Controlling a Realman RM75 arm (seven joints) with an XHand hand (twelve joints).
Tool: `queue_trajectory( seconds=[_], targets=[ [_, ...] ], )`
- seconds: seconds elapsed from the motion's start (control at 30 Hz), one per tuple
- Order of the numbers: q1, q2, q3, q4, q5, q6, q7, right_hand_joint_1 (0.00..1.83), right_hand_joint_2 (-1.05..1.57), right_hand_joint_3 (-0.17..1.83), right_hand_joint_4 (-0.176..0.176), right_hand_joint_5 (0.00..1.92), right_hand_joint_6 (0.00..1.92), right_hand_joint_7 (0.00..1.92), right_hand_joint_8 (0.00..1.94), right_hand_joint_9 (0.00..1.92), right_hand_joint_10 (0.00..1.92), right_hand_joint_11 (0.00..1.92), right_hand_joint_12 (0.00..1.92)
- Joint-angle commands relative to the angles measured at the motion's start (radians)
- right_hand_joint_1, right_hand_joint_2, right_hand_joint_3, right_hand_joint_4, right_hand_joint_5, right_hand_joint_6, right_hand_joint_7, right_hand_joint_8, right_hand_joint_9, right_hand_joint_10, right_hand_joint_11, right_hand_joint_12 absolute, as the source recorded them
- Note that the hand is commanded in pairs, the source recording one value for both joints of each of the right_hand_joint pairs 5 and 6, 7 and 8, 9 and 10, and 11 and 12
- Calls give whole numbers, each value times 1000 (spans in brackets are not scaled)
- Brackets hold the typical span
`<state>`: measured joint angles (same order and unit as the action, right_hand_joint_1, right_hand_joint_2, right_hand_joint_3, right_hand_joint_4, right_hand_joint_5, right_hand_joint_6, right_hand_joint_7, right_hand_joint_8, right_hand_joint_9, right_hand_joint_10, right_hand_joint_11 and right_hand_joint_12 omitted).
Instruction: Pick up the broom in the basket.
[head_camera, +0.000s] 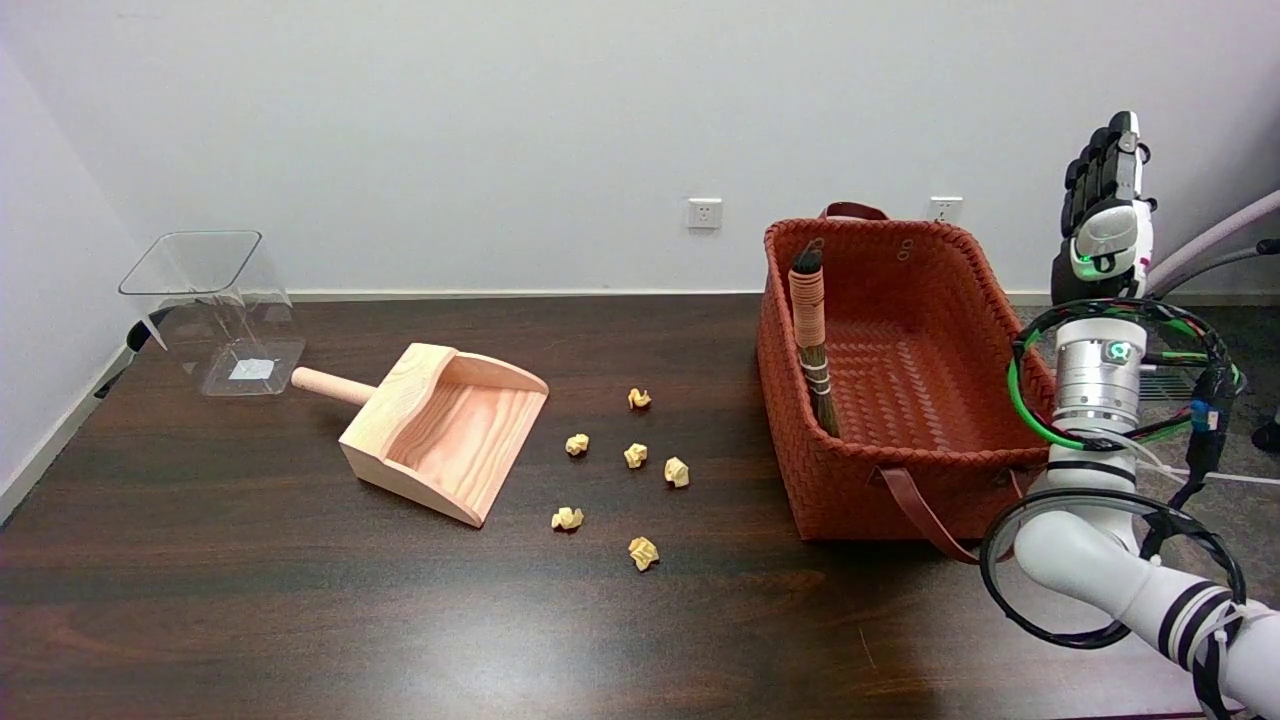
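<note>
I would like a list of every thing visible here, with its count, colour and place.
broom: one, pinkish wrapped handle, dark bristles, leaning inside the basket's left wall
basket: one, red woven, right part of table
wooden dustpan: one, light wood, left of centre
paper balls: six, tan, between dustpan and basket
clear container: one, transparent, far left
table: one, dark brown
wall sockets: two, white, back wall
right hand: one, black-and-white, raised right of basket, holding nothing
</note>
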<state>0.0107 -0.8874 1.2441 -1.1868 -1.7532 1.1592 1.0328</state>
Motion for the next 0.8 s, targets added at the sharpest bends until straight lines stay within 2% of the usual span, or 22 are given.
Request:
queue_trajectory(
  seconds=[0.03, 0.27, 0.8],
  targets=[
    [-19, -4, 4, -62, -24, 4, -40, 506, -76, -87, 0, 0, 0, 32, 32, 0, 0, 0, 0],
    [-35, -8, -34, -179, -2, -71, -215, 517, -64, -92, 0, 0, 0, 42, 42, 0, 0, 0, 0],
    [-33, -21, -79, -189, 47, -79, -231, 529, -31, -58, 0, 0, 0, 99, 99, 0, 0, 0, 0]
  ],
)
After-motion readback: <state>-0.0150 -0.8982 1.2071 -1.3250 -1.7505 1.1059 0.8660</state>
